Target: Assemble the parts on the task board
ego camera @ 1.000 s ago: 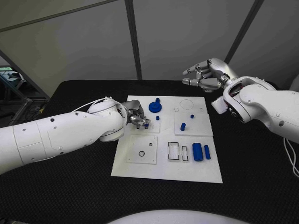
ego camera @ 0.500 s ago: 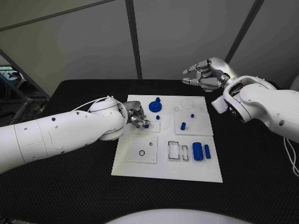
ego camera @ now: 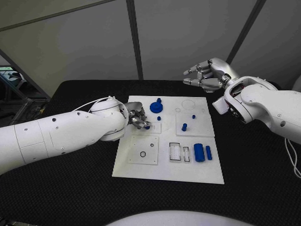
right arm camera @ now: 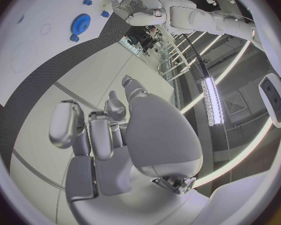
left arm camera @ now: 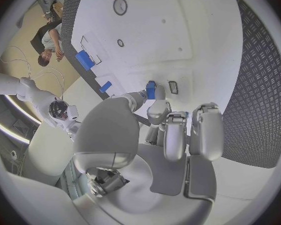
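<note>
You are partway through: your left hand pinches a small blue peg just above the white task board, where a blue gear sits and two blue cylinders lie unplaced, while your right hand hovers beyond it, fingers loosely curled, holding nothing.

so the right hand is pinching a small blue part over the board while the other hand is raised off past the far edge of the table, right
Not quite: the hands are swapped. The left hand pinches the small blue part over the task board, as the left wrist view shows. The right hand is the one raised past the table's far edge, holding nothing, as the head view shows.
</note>
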